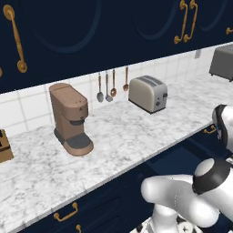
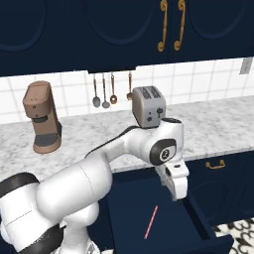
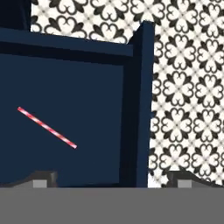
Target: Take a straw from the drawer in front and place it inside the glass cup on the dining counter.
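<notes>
Straw (image 3: 47, 127) flat in drawer (image 3: 87, 87); tool (image 3: 111, 181) wide open, empty, above

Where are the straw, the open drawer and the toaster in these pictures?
straw (image 3: 47, 127): hand view, middle of the stick.
drawer (image 2: 198, 218): right base view, its right side wall.
toaster (image 1: 146, 93): left base view, its front side.

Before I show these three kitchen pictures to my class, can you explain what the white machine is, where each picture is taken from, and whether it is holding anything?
It is a white robot arm on a driving base. Two pictures come from cameras behind it, left and right; the third looks down from its hand. The gripper is open, holding nothing, above an open navy drawer where a pink-red striped straw lies flat. On the marbled worktop stand a brown coffee machine and a toaster.
</notes>
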